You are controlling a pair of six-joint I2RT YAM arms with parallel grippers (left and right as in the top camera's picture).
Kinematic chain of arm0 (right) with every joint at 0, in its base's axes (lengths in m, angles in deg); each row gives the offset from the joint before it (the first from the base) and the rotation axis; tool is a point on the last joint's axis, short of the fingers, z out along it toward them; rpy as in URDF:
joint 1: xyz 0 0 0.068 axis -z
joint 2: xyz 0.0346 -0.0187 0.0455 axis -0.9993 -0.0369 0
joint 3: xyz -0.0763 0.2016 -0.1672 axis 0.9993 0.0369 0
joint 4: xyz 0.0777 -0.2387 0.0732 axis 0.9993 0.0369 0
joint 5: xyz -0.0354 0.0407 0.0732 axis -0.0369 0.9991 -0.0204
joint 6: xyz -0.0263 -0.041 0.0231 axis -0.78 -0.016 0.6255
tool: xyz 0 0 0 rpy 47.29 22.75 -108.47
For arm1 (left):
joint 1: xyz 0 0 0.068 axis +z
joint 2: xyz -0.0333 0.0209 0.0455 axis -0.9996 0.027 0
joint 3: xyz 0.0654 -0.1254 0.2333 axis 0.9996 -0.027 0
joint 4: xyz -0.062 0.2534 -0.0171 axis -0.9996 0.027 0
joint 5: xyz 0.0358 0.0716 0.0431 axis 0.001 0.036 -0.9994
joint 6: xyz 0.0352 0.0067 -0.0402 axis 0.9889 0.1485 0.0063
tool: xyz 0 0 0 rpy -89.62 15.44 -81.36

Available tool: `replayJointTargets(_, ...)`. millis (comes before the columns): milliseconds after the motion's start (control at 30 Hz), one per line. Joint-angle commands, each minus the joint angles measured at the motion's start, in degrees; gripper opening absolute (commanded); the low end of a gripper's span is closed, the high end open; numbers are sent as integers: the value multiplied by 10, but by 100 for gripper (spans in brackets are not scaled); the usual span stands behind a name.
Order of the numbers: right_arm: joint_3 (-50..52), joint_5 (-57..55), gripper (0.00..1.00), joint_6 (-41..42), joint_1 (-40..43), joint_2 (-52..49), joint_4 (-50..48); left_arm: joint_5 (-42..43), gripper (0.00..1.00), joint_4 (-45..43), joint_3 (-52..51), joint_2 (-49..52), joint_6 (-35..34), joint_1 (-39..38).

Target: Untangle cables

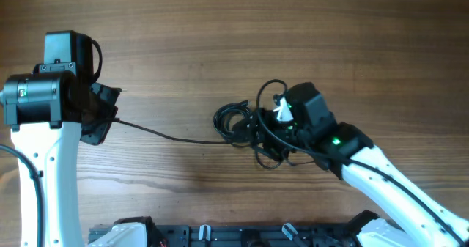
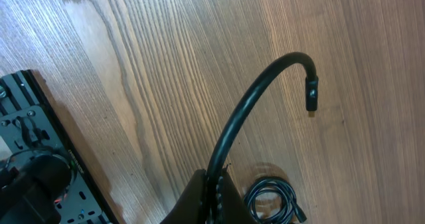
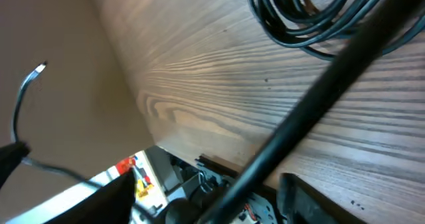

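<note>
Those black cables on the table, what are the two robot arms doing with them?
They are trying to untangle them. The left gripper is clamped on a black cable close to its plug end, and that cable runs across the wooden table into a knotted bundle. The right gripper is at the bundle with a strand passing between its fingers, though I cannot tell if it is gripping. The bundle is not yet undone.

Right gripper (image 1: pixel 268 130) above the table — one cable between its jaws.
</note>
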Motion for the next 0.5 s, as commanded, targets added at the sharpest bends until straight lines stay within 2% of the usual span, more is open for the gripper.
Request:
replayJointTargets(0,-7,-12,59,14,-3,-31,-18,2,4,1,-4,3,10,4)
replayJointTargets(167,-7,-4,30,16,-3,-37,-49,2,4,0,-4,3,22,4)
replayJointTargets(233,-7,4,29,19,-3,-37,-49,2,4,0,-4,3,22,4)
replayJointTargets(367,-7,41,36,12,-3,-37,-48,2,4,-6,-4,3,22,4)
replayJointTargets(467,-7,80,38,7,-3,-36,-46,2,4,-9,-4,3,22,4)
